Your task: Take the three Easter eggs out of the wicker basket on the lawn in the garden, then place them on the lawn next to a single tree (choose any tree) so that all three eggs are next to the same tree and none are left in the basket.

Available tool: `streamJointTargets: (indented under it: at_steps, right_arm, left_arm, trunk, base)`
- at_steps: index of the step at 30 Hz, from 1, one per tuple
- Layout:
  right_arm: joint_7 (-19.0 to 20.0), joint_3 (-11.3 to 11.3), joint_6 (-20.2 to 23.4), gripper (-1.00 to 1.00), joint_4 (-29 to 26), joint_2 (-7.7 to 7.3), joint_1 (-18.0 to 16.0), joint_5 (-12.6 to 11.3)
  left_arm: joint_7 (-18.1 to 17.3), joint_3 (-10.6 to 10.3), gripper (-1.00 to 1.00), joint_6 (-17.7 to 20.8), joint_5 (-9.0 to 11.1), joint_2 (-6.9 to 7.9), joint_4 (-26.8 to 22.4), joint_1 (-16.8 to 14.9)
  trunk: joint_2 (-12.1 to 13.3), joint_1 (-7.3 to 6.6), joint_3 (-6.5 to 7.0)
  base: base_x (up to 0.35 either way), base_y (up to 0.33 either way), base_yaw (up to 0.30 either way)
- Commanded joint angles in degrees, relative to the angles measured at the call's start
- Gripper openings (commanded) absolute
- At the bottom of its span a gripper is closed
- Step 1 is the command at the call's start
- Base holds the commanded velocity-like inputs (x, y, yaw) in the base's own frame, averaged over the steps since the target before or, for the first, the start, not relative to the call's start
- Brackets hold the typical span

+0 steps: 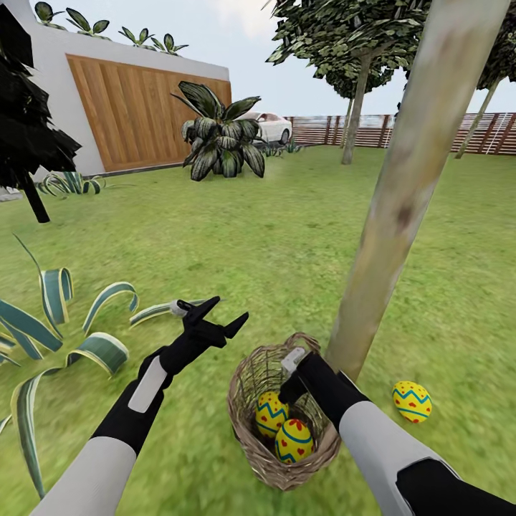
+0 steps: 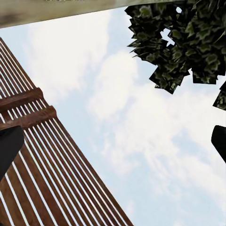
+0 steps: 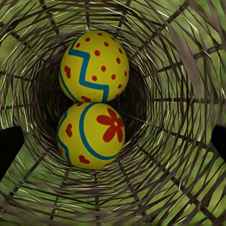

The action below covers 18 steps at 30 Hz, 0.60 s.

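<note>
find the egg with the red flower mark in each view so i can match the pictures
Head view: the flower-marked egg lies in the wicker basket, the nearer of the two eggs there, just below the right end effector.
Left wrist view: sky, slatted fence and foliage; no egg here.
Right wrist view: low in the picture's middle, touching the zigzag egg.
Shared landmark: the basket's woven wall.

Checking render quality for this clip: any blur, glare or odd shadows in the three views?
Head view: sharp, evenly lit, the tree casting no clear shadow on the lawn. Right wrist view: two eggs crisp, wicker basket dark toward its bottom. Left wrist view: bright cloudy sky, no glare; fence slats sharp.
</note>
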Motion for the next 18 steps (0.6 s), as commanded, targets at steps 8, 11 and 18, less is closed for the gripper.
streamJointTargets:
  at_steps: [8,11,18]
  right_arm:
    - [0.38,0.45,0.14,1.0,1.23,0.24,-0.02,0.93]
    - [0.29,0.46,0.16,1.0,2.21,0.3,-0.02,0.94]
    - [0.26,0.34,0.17,1.0,2.66,0.25,-0.46,0.86]
  left_arm:
    - [-0.08,-0.05,1.0,0.38,0.18,0.08,0.01,-0.04]
    - [-0.08,-0.05,1.0,0.38,0.2,0.09,0.01,-0.04]
    - [-0.06,-0.05,1.0,0.36,0.15,0.06,0.01,-0.04]
  trunk:
    - [-0.82,0.43,-0.41]
    - [-2.03,1.09,-0.95]
    - [-4.83,2.62,-2.21]
  base:
    - [0.0,0.0,0.0]
    - [0.0,0.0,0.0]
    - [0.0,0.0,0.0]
